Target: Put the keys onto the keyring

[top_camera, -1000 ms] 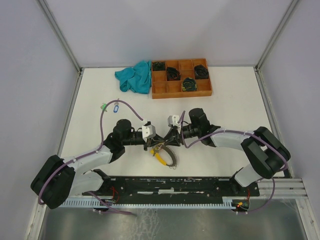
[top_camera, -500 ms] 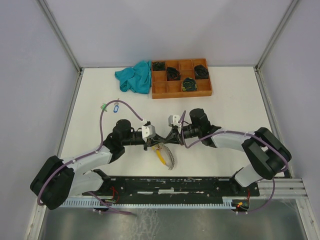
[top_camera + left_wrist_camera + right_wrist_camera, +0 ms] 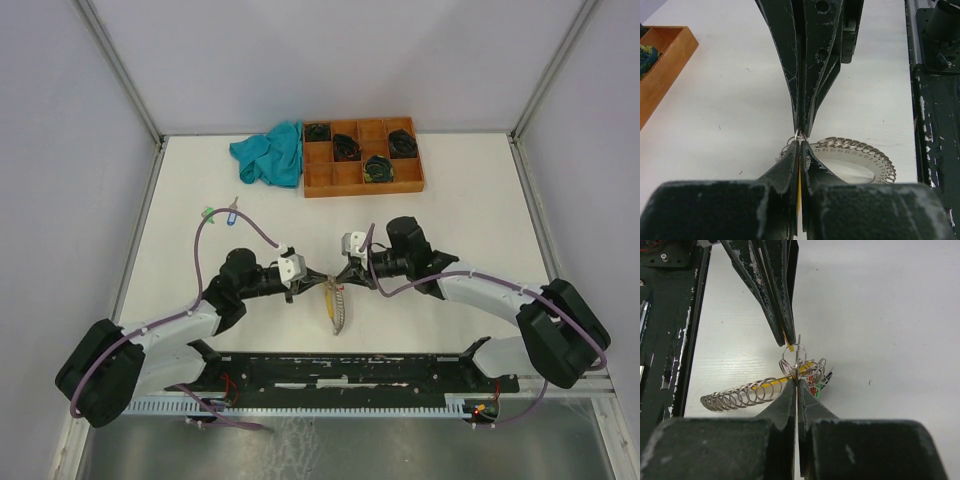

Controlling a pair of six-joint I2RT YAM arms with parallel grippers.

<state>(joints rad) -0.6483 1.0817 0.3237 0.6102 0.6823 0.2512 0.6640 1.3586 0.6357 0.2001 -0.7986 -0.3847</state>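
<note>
Near edge: a black rail (image 3: 350, 368) carries both arm bases
Left gripper (image 3: 308, 284): reaches in from the left, fingers pressed together on the yellow segment of the keyring (image 3: 337, 308)
Right gripper (image 3: 339, 280): reaches in from the right, fingers pressed together on a thin wire loop of the keyring, tip to tip with the left gripper and very close to it
Keyring: mid-table between the two tips, its row of small silvery loops trailing toward the near edge; whether it touches the table cannot be told
Keys (image 3: 817, 376): a small bunch with red and green tags, at the keyring just beside the right gripper's tip
Loose keys (image 3: 206, 212): one green-tagged, one blue-tagged, side by side on the left of the table, well apart from the grippers
Cloth (image 3: 270, 153): teal, crumpled at the far edge, against the tray's left side
Tray (image 3: 360, 188): orange-brown, divided into compartments, black coiled bundles in several of them
</note>
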